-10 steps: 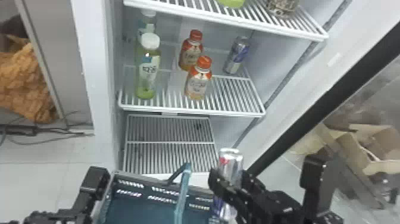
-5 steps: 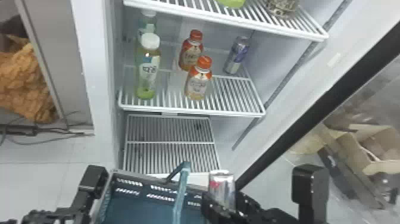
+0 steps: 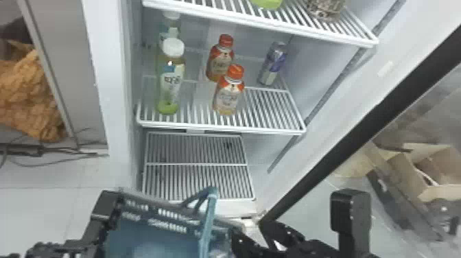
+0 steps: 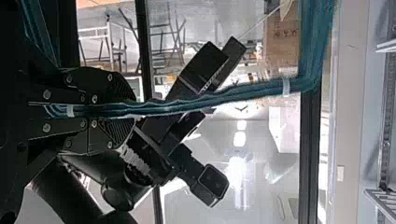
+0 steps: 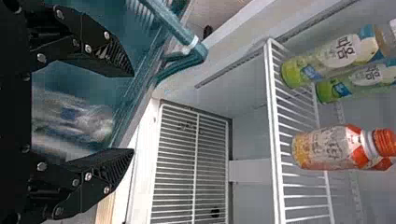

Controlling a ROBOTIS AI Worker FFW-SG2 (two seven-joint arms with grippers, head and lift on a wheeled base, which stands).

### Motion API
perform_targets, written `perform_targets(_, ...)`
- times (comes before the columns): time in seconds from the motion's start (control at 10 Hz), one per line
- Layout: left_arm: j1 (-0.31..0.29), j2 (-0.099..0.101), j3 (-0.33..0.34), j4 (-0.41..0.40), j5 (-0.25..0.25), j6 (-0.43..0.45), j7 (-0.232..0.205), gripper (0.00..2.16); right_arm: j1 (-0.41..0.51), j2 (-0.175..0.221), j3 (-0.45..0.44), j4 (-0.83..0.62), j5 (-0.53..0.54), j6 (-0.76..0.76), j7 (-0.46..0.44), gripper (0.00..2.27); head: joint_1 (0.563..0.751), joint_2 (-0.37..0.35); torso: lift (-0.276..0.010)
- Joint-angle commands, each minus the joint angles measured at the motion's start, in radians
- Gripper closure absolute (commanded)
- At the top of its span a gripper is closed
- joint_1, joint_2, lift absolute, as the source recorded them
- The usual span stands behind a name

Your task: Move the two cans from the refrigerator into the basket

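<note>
Gaping wide, right end effector (image 3: 248, 229) released; blurred can (image 5: 72, 121) between parted fingers (image 5: 100, 170), basket (image 3: 171, 216) beyond.

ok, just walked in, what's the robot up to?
The right claw is open, with a blurred can between its fingers at the basket, apparently being let go into it; whether it has landed, I can't tell. The left claw is closed on the basket's handle. Another can stands on a refrigerator shelf.
</note>
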State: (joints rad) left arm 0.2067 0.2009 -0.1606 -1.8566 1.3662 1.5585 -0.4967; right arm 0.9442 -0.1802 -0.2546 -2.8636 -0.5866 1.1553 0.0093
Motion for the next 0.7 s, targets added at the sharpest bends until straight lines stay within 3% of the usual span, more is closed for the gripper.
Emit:
perform_targets(0.0,-0.001,0.0,-0.001,0.0,0.0,0.013,0.0,1.21,-0.002,0.001,-0.003,0.001,0.01,-0.007,0.0,0.48,0.695,-0.35,-0.266)
perform_targets(0.6,-0.001,0.0,-0.001,0.0,0.002,0.013,0.0,1.21,-0.08,0.01,-0.007,0.091,0.076,-0.267,0.0,0.48,0.695,-0.35,-0.266)
